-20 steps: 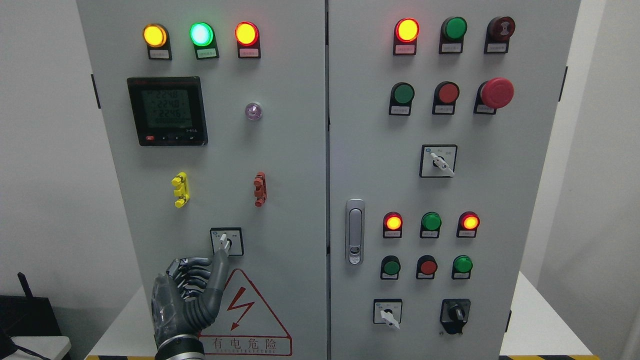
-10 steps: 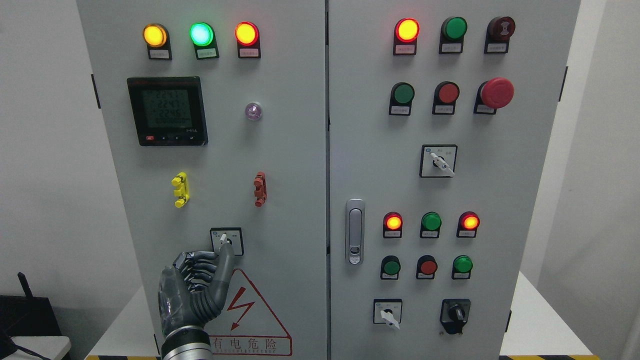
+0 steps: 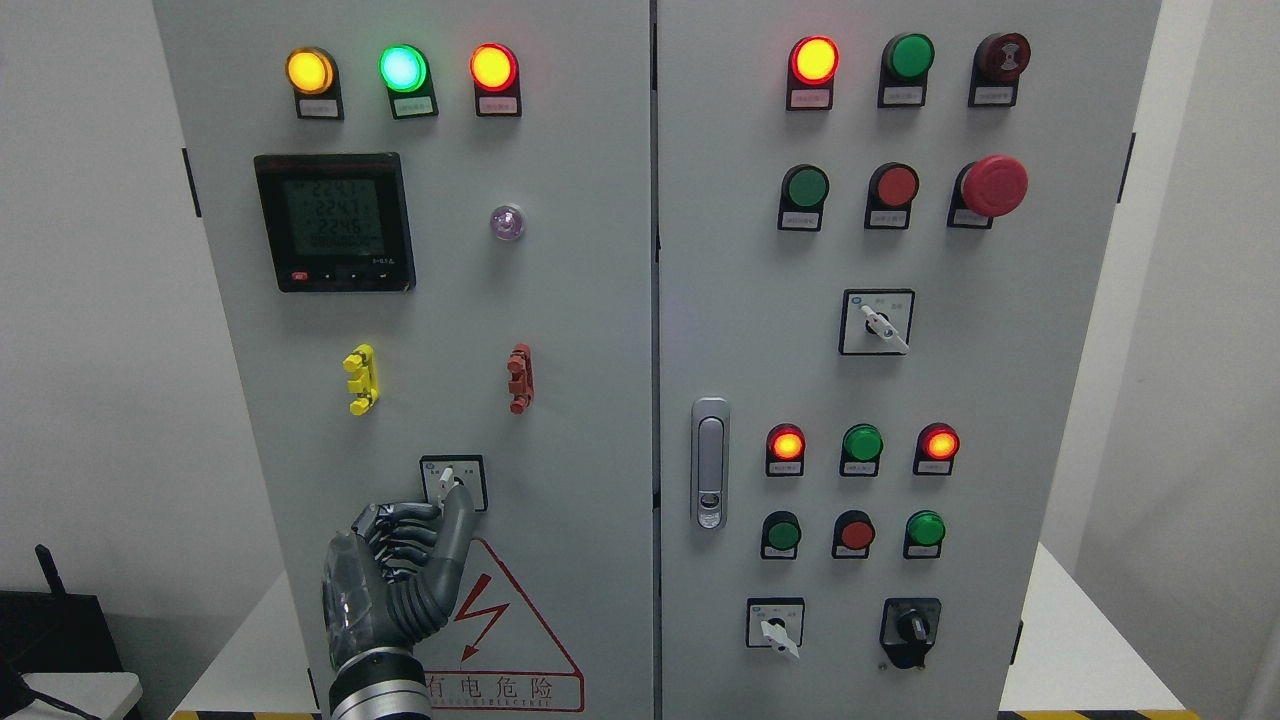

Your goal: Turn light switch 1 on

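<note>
A small rotary selector switch in a square black-edged plate sits low on the left door of the grey cabinet. Its white lever points up and slightly left. My left hand rises from the bottom edge below it. The thumb is stretched up, its tip touching the lower right of the switch knob. The other fingers are curled in against the palm and grip nothing. My right hand is out of view.
Lit amber, green and red lamps top the left door, above a meter display. The right door carries a handle, push buttons, a red mushroom button and three more selector switches. A lightning warning sign lies below the switch.
My left hand has shifted right and slightly up, the thumb sliding a little along the lower part of the switch. The lever looks unchanged.
</note>
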{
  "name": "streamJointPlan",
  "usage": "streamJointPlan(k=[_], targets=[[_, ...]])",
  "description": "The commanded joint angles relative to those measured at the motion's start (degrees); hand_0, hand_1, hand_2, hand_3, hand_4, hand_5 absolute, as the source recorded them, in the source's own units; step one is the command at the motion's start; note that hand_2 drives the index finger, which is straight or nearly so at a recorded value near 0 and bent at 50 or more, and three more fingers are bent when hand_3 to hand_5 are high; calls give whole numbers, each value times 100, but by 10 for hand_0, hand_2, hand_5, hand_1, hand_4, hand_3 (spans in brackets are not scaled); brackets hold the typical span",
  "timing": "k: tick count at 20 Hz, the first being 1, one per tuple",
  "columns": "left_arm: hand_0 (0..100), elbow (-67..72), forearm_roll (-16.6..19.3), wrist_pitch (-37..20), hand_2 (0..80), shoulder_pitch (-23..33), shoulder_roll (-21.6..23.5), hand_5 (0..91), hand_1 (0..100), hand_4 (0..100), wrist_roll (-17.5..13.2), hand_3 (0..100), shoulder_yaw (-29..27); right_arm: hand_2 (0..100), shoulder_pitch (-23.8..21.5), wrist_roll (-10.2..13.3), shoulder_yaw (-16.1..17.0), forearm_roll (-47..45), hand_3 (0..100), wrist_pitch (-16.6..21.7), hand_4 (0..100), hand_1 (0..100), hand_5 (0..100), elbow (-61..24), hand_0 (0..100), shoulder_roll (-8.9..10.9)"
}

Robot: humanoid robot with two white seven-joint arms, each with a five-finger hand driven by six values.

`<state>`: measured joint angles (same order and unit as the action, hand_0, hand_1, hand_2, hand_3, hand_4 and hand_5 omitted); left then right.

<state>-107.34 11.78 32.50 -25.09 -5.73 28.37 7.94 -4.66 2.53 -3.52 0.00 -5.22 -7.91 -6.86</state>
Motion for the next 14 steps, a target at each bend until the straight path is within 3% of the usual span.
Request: streamJointPlan(k=[1,14], targets=[[152,38,0,28,524,-58,-7,687,487,754,2,739,23,0,0,2,0,-105,0,3,0,389,0,0,120,0],[181,38,9,186,535,-119,-7,688,459,758,2,740,76,0,0,2,0,-97,0,3,0,389,0,0,120,0]])
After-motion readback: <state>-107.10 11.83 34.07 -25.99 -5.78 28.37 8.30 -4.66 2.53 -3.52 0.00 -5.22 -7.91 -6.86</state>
